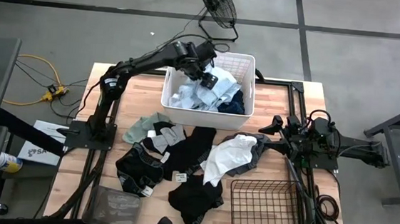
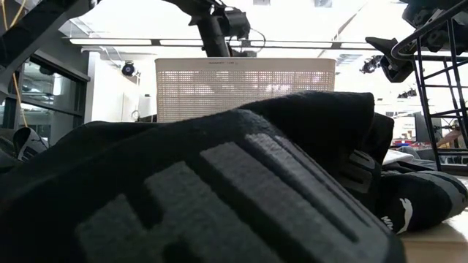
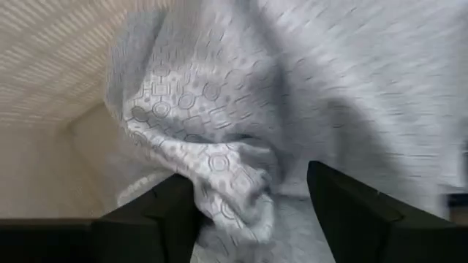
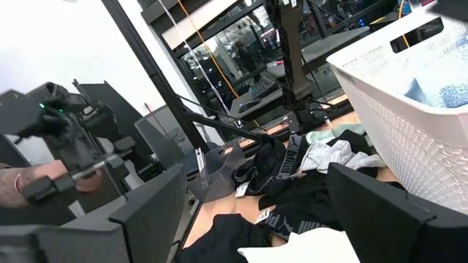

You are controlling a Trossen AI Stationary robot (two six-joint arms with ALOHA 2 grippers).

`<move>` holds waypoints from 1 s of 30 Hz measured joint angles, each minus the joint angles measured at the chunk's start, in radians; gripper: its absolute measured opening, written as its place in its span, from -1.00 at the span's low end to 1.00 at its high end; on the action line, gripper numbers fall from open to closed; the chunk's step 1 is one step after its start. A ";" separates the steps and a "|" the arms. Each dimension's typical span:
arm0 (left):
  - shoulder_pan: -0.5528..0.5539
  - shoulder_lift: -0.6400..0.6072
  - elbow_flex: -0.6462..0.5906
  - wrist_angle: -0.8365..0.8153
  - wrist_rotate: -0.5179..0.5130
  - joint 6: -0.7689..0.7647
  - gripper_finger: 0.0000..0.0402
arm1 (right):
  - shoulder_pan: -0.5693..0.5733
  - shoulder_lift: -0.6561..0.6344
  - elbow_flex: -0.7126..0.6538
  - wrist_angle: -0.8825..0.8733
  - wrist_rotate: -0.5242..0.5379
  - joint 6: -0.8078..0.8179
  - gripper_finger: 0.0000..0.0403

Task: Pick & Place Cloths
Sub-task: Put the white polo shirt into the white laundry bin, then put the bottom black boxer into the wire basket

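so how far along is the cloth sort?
Done: several light blue and navy cloths lie in the white basket. In hand: the left gripper is over the basket, fingers apart, a patterned light cloth between them. Left: black, grey and green cloths on the table. Right gripper waits open.

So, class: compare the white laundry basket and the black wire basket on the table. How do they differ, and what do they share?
The white laundry basket holds light blue and dark cloths; the black wire basket shows no cloth inside. The white basket has perforated plastic walls; the black one is open wire grid. The white basket sits at the table's far edge with the left tool over it; the black one sits at the near edge, no tool above. Both are rectangular, open-topped and upright.
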 joint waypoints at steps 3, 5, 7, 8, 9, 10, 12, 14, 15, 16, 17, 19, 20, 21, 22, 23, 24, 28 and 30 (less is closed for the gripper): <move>0.000 0.000 0.062 -0.020 0.000 0.021 0.20 | 0.000 0.000 0.000 0.000 0.000 0.000 0.59; 0.000 0.000 0.099 -0.039 -0.006 0.023 0.20 | 0.000 0.000 0.000 0.000 0.000 0.000 0.59; 0.000 0.000 0.139 -0.066 -0.014 0.023 0.20 | 0.000 0.000 0.000 0.000 0.000 0.000 0.59; 0.000 0.000 0.160 -0.082 -0.018 0.024 0.20 | 0.000 0.000 0.000 0.000 0.000 0.000 0.59; 0.000 0.000 0.181 -0.102 -0.021 0.026 0.20 | 0.000 0.000 0.000 0.000 0.000 0.000 0.59; 0.000 0.000 0.202 -0.126 -0.023 0.033 0.20 | 0.000 0.000 0.000 0.000 0.000 0.000 0.59; 0.000 0.000 0.239 -0.166 -0.024 0.056 0.20 | 0.000 0.000 0.000 0.000 0.000 0.000 0.59; -0.007 -0.012 0.237 -0.180 -0.023 0.078 0.20 | 0.000 0.000 0.000 0.000 0.000 0.000 0.59; -0.007 -0.019 0.232 -0.190 -0.023 0.093 0.20 | 0.000 0.000 0.000 0.000 0.000 0.000 0.59; -0.009 -0.024 0.231 -0.207 -0.017 0.112 0.20 | 0.000 0.000 0.000 0.000 0.000 0.000 0.59; -0.017 -0.029 0.231 -0.220 -0.016 0.129 0.20 | 0.000 0.000 0.000 0.000 0.000 0.000 0.59; -0.029 -0.032 0.231 -0.248 -0.010 0.168 0.20 | 0.000 0.000 0.000 0.000 0.000 0.000 0.59; -0.034 -0.036 0.231 -0.266 -0.011 0.184 0.20 | 0.000 0.000 0.000 0.000 0.000 0.000 0.59; -0.035 -0.040 0.230 -0.290 -0.010 0.201 0.20 | 0.000 0.000 0.000 0.000 0.000 0.000 0.59; -0.046 -0.044 0.230 -0.307 -0.007 0.216 0.20 | 0.000 0.000 0.000 0.000 0.000 0.000 0.59; -0.055 -0.049 0.230 -0.310 -0.006 0.229 0.20 | 0.000 0.000 0.000 0.000 0.000 0.000 0.59; -0.064 -0.055 0.231 -0.311 -0.004 0.240 0.20 | 0.000 0.000 0.000 0.000 0.000 0.000 0.59; -0.107 -0.090 0.230 -0.337 0.003 0.281 0.20 | 0.000 0.000 0.000 0.000 0.000 0.000 0.59; -0.131 -0.111 0.230 -0.355 0.000 0.286 0.20 | 0.000 0.000 0.000 0.000 0.000 0.000 0.59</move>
